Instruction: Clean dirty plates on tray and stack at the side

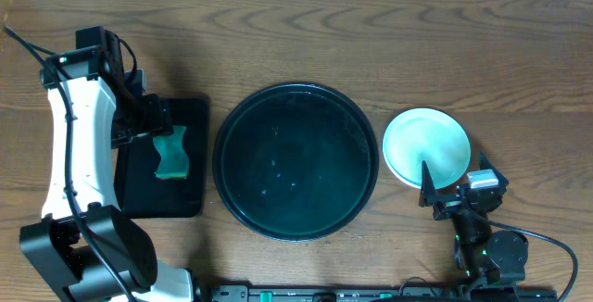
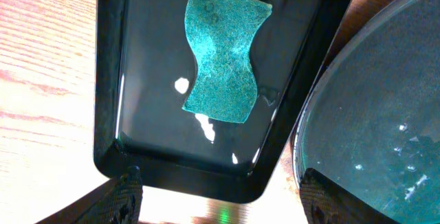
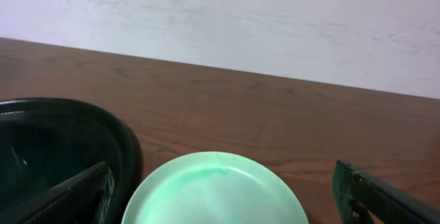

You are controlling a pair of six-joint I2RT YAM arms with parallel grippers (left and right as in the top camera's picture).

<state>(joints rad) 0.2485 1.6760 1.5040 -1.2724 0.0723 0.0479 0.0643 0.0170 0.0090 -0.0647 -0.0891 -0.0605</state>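
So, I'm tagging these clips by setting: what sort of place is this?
Probably a robotics lab bench: brown wooden table, plain white wall behind, and a large round glossy black tray staged beside a white robot arm.

Right wrist: plate (image 3: pixel 214 189) just ahead of the right pincer (image 3: pixel 218 176) cut by the bottom edge; any plates beneath it hidden | round tray (image 3: pixel 41 135) left of that pincer cropped, partly behind it | left wrist: black rectangular tray (image 2: pixel 108 80) ahead of the left pincer (image 2: pixel 221 179) loses its far end to the top edge
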